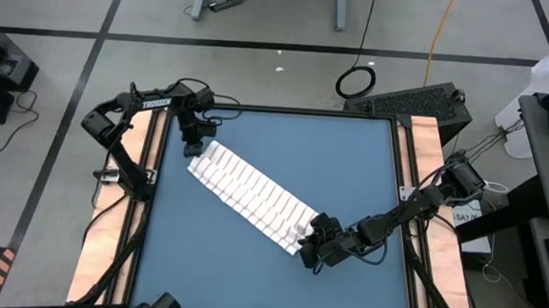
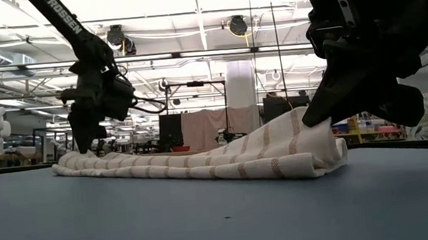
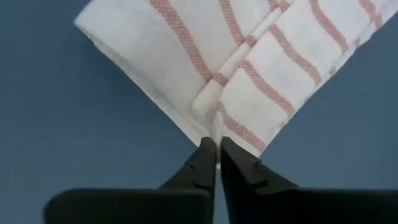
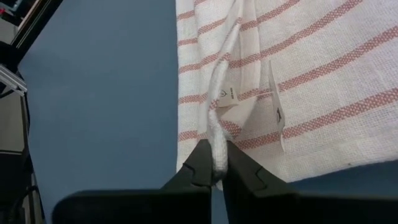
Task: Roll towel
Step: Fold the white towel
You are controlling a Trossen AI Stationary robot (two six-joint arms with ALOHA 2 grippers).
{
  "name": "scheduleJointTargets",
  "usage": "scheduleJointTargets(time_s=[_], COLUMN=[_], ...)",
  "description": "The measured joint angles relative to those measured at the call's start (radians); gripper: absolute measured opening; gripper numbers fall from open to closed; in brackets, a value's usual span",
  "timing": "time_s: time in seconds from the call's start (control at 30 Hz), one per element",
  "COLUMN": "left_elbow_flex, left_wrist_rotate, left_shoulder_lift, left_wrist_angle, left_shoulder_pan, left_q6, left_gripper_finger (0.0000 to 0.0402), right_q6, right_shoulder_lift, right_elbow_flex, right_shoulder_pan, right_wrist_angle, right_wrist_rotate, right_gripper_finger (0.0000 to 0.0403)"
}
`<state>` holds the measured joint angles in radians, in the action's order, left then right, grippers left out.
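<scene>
The towel (image 1: 253,191), white with thin reddish stripes, lies folded into a long strip. It runs slantwise across the blue table (image 1: 351,149) from far left to near right. My left gripper (image 1: 194,149) is shut at the strip's far-left end, seen close in the left wrist view (image 3: 217,152). My right gripper (image 1: 310,234) is shut at the near-right end (image 4: 217,165). In the low view the towel (image 2: 202,164) rests flat on the table except at the right end, which rises toward my right gripper (image 2: 315,123). My left gripper pinches a corner of the towel's far-left end (image 3: 214,135) between its two fingertips, coming steeply from above. How many layers it has I cannot tell. That end lies low on the table. My right gripper pinches a bunched ridge of cloth (image 4: 217,146) at the near-right end, beside two small labels. It slants down from the table's right. The held end (image 2: 308,127) is raised a little, and the fold below it rests on the table.
Wooden rails (image 1: 128,212) run along both sides of the table. A black box (image 1: 416,101) and cables sit beyond the far right corner. Bare blue table lies near of the towel (image 1: 220,265) and far right of it.
</scene>
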<state>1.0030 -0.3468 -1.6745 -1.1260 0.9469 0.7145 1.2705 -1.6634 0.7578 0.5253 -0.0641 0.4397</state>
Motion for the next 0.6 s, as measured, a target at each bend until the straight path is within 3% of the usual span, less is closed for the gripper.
scheduleJointTargets(time_s=[0.23,0.4,0.6], left_elbow_flex=[0.036,0.108,0.187], left_wrist_rotate=[0.002,-0.017,-0.062], left_shoulder_lift=[0.039,0.151,0.267], left_wrist_angle=[-0.089,-0.107,-0.025], left_shoulder_pan=[0.000,0.000,-0.010], left_q6=[-0.053,-0.099,-0.105], left_gripper_finger=[0.0006,0.0004,0.0002], right_q6=[0.013,0.028,0.052], right_shoulder_lift=[0.041,0.156,0.323], right_elbow_flex=[0.000,0.000,0.000], right_shoulder_pan=[-0.002,-0.003,-0.018], right_wrist_angle=[0.002,0.035,0.210], right_wrist_rotate=[-0.050,-0.087,-0.078], right_gripper_finger=[0.0004,0.0004,0.0004])
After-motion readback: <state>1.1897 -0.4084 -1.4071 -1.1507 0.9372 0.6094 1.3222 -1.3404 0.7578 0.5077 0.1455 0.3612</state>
